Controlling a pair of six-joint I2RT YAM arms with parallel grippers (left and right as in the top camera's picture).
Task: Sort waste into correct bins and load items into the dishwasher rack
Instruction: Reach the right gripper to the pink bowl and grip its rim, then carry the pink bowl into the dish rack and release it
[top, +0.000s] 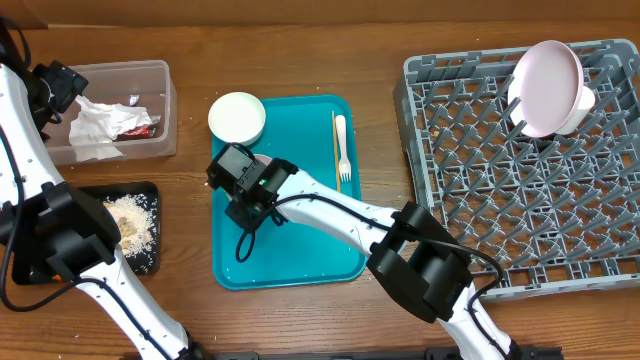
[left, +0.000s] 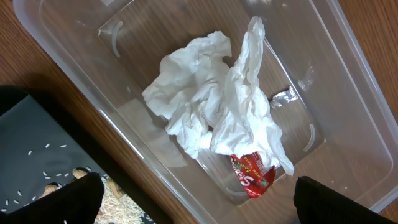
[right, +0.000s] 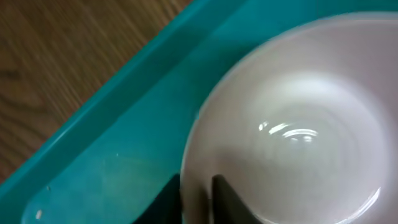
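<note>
Overhead: right gripper (top: 245, 190) is down on the teal tray (top: 300, 260), hiding most of the small white bowl (top: 262, 160). Second bowl (top: 237, 117) is just beside it, dishwasher rack (top: 520, 200) well apart to the right. Left gripper (top: 55, 90) hangs over the clear tub (top: 160, 80). Left wrist: jaws spread wide above napkins (left: 205, 99) and red wrapper (left: 252, 177). Right wrist: jaws pinching the bowl rim, one finger inside, one outside. Bowl sits mouth up; it's round, so no long axis. Suggest seating the rim deep, lifting straight up past the tray lip, keeping level and clear of the second bowl, then tilting onto free pegs.
</note>
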